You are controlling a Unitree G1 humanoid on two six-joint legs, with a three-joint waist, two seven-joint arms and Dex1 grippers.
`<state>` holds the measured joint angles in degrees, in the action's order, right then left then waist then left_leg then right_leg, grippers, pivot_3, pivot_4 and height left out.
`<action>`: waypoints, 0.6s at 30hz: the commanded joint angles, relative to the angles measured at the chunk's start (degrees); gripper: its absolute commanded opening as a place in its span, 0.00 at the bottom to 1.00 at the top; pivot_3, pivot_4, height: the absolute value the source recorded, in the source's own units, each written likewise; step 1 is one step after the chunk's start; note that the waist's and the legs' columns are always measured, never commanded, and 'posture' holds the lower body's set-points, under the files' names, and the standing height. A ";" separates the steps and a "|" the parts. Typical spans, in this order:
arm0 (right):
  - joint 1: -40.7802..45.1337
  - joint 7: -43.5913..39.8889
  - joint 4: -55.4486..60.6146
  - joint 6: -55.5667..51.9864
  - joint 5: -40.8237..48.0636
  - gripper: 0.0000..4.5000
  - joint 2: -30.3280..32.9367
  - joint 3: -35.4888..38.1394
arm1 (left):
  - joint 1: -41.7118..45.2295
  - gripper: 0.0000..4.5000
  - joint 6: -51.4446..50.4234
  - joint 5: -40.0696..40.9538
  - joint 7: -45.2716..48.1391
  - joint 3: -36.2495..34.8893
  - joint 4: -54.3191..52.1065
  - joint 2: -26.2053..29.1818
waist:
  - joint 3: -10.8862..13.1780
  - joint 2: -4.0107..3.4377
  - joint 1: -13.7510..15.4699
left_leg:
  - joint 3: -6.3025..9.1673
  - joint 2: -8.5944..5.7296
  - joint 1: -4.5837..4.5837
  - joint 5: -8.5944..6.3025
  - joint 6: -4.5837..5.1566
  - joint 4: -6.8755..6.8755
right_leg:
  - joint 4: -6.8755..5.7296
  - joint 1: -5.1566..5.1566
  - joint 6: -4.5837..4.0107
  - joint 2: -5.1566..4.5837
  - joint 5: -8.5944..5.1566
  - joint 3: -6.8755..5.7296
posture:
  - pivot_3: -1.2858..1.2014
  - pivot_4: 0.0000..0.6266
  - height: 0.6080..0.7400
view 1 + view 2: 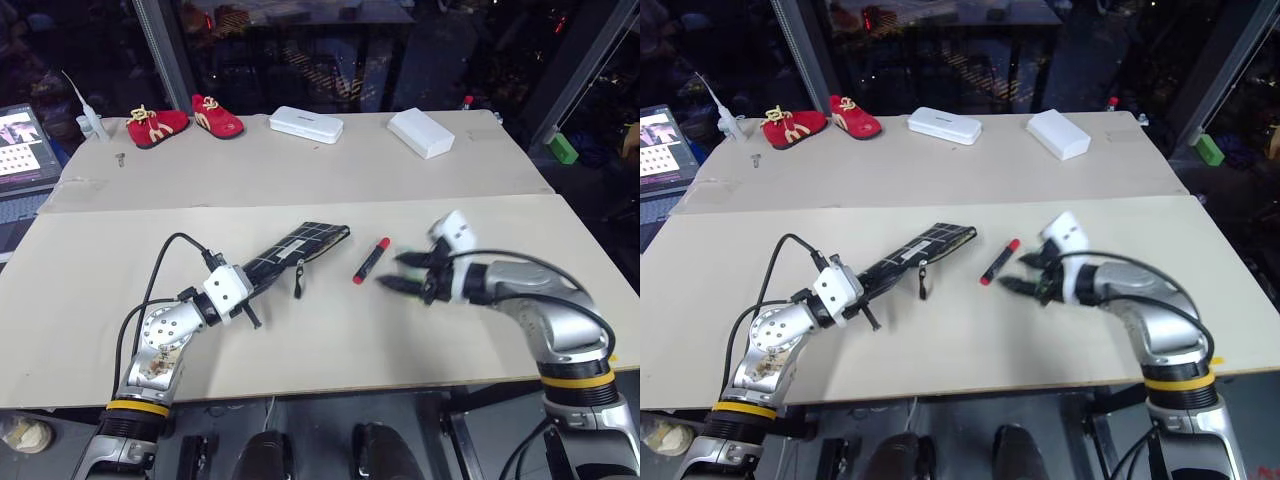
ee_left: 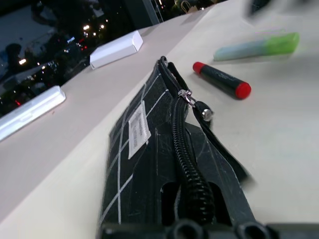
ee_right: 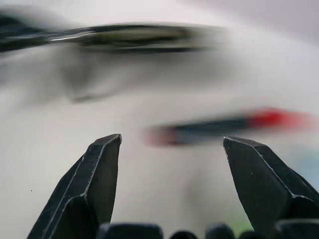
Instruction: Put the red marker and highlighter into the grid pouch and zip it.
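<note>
Grid pouch (image 1: 300, 250): held up above the worktop (image 1: 330, 330), near end clamped in the left tool (image 1: 252, 290), far end pointing away from it. Zipper visibly open toward the far end; pull strap (image 1: 299, 278) hanging loose off the side toward the right tool. White label on the upper face. Nothing seen inside; contents not fully checkable.

Red marker (image 1: 370, 260): loose on the worktop, between the pouch's far end and the right tool (image 1: 408, 272), just ahead of that tool's fingertips, touching neither. Not yet in the pouch.

Highlighter (image 2: 259, 46): loose on the worktop, beyond the marker as seen from the left tool, close by the right tool. Not yet in the pouch.

Left tool: shut on the pouch's near end, holding it steady.

Right tool: jaws spread wide, empty, aimed at the marker, low over the worktop.

Progress, judged: early. Pouch open and held; both pens outside; zipping not begun. Left to do: pick up and insert marker, same for highlighter, then pull the strap to close.

Beyond the work area, well away from both tools: two white boxes (image 1: 306, 124), a pair of red shoes (image 1: 185, 122), a laptop (image 1: 20, 145) off the left edge.
</note>
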<state>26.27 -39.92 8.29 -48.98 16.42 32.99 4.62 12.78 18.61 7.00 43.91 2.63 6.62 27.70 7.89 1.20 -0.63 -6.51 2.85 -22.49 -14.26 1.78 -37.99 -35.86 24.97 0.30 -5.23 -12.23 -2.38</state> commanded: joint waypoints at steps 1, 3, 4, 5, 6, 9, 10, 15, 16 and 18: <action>-2.07 6.79 1.61 -1.54 -1.53 0.80 -1.99 1.26 | 0.49 0.00 1.45 1.13 0.27 -0.42 -0.65 -0.25 | 0.00 0.00 -0.03 | -0.01 0.00 -0.04 0.00 0.00 0.01 | 0.00 0.05 0.00 0.01 0.00 0.01 | 0.52 0.24 1.00; -3.67 9.35 2.34 -2.35 -1.89 0.80 -3.70 0.80 | 0.87 0.00 1.55 1.23 0.46 -0.35 -0.24 -0.51 | 0.00 0.00 -0.02 | 0.00 0.01 -0.04 0.00 0.00 0.03 | 0.00 0.03 0.00 0.01 0.00 0.00 | 0.52 0.24 1.00; -4.05 10.40 2.48 -2.59 -2.01 0.80 -4.58 0.57 | 1.05 0.00 1.58 1.27 0.56 -0.31 -0.05 -0.64 | 0.00 0.00 -0.03 | 0.00 0.00 -0.06 0.00 0.00 0.03 | 0.01 0.04 0.00 -0.01 0.00 0.01 | 0.52 0.24 1.00; -4.23 11.36 2.39 -2.90 -1.92 0.80 -5.65 0.41 | 1.24 0.00 1.63 1.27 0.70 -0.21 0.19 -0.74 | 0.00 0.00 -0.06 | 0.00 -0.01 -0.05 0.00 0.00 0.03 | 0.01 0.03 0.00 -0.01 0.00 0.02 | 0.52 0.24 1.00; -4.30 11.99 2.24 -3.02 -1.83 0.80 -6.41 0.21 | 1.40 0.00 1.74 1.24 0.87 -0.14 0.44 -0.82 | 0.00 0.00 -0.10 | 0.02 -0.01 -0.04 0.01 0.00 0.02 | 0.01 0.02 0.01 -0.01 0.00 0.03 | 0.52 0.24 1.00; -4.01 13.64 0.43 -2.12 -2.70 0.80 -7.60 -0.78 | 1.79 0.00 1.98 1.14 1.19 -0.09 1.05 -1.10 | 0.00 0.00 -0.14 | 0.07 -0.01 0.01 0.01 0.01 0.01 | 0.00 -0.01 0.01 -0.01 0.00 0.09 | 0.52 0.24 1.00; -4.15 14.08 -0.37 -1.03 -3.78 0.80 -7.28 -1.77 | 1.83 0.00 2.11 1.11 1.25 -0.10 1.21 -1.17 | 0.00 0.00 -0.14 | 0.07 -0.01 0.02 0.00 0.01 0.01 | 0.01 -0.01 0.01 -0.01 0.00 0.08 | 0.52 0.24 1.00; -4.68 14.39 -2.97 1.17 -5.42 0.80 -7.26 -4.11 | 2.08 0.00 2.47 1.13 1.40 -0.38 1.61 -1.31 | -0.01 0.01 -0.16 | 0.07 -0.01 0.01 -0.01 0.03 0.02 | 0.03 -0.02 0.02 0.00 -0.01 0.07 | 0.52 0.24 1.00; -4.69 14.35 -3.15 1.27 -5.39 0.80 -7.48 -4.36 | 2.17 0.00 2.51 1.11 1.38 -0.45 1.65 -1.29 | -0.01 0.01 -0.20 | 0.07 -0.01 0.02 -0.01 0.03 0.01 | 0.04 -0.04 0.02 0.00 0.00 0.07 | 0.52 0.24 1.00; -4.92 14.57 -3.49 1.52 -5.44 0.75 -7.91 -4.61 | 2.19 0.00 2.64 1.15 1.32 -0.59 1.59 -1.22 | -0.01 0.01 -0.19 | 0.07 -0.01 0.14 -0.01 0.03 0.01 | 0.03 -0.15 0.02 0.00 -0.01 0.08 | 0.52 0.24 1.00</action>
<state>21.50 -25.70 5.34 -48.09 11.38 25.39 0.41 13.93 19.99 7.09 45.34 2.79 9.07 26.45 7.88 1.21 -0.82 -6.44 2.85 -22.30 -14.27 1.81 -37.97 -35.83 24.77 0.33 -5.24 -12.24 -2.31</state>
